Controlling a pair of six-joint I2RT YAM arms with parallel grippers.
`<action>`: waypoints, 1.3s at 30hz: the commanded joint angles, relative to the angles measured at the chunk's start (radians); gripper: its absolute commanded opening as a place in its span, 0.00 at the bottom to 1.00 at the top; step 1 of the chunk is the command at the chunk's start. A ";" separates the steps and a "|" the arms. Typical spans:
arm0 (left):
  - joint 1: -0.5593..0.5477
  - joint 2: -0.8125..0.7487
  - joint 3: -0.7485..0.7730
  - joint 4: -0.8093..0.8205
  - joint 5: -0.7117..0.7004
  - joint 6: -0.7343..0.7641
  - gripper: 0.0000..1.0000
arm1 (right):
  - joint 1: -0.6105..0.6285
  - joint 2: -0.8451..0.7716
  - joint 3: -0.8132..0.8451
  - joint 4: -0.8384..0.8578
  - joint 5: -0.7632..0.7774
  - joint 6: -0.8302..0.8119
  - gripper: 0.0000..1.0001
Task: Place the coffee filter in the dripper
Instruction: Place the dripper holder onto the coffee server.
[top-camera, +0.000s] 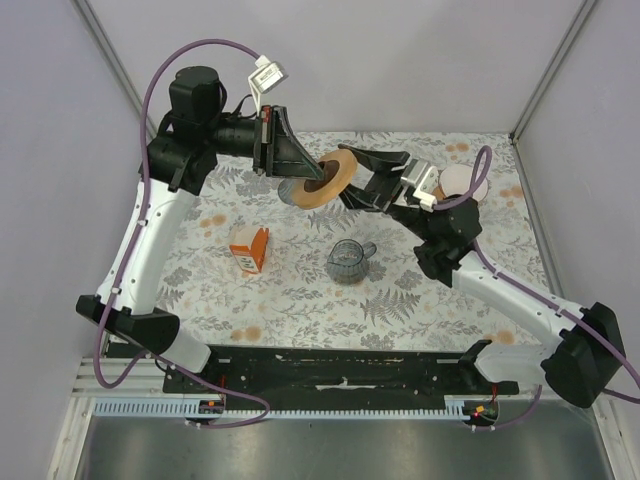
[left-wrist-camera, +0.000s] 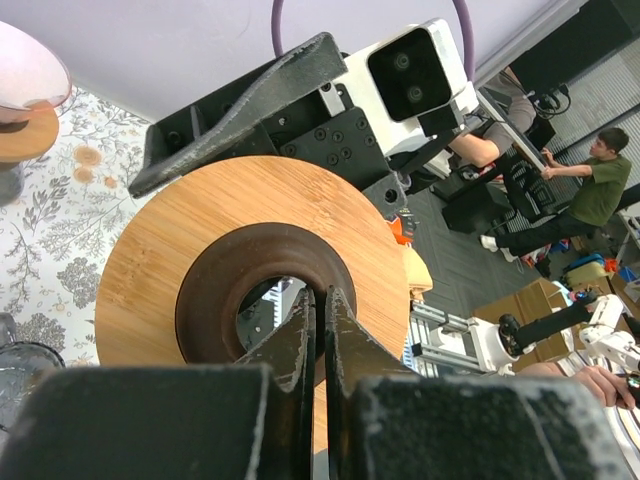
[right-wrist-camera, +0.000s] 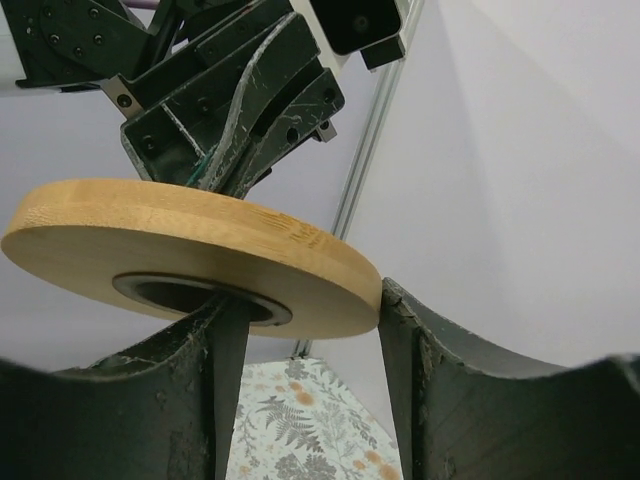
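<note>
The dripper, an orange wooden ring with a dark centre hole, is held tilted in the air above the back of the table. My left gripper is shut on its inner edge, fingers pinched together at the hole. My right gripper is open and straddles the ring's opposite side. One of its fingers reaches into the hole and the other touches the outer rim. The coffee filter, a white paper cone, rests at the back right on a tan disc. It also shows in the left wrist view.
A dark grey ribbed cone stands under the ring's left side. A clear glass jug stands mid-table, and an orange-and-white packet lies to its left. Frame posts stand at the back corners.
</note>
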 joint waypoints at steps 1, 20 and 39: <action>-0.005 0.000 0.003 0.023 0.042 -0.020 0.02 | 0.008 0.009 0.063 0.063 0.003 0.009 0.52; 0.295 0.043 -0.034 -0.083 -0.518 0.261 0.88 | -0.078 0.165 0.483 -1.371 0.020 -0.030 0.00; 0.295 -0.029 -0.327 -0.126 -0.696 0.501 0.88 | -0.092 0.699 0.957 -2.204 0.141 -0.050 0.02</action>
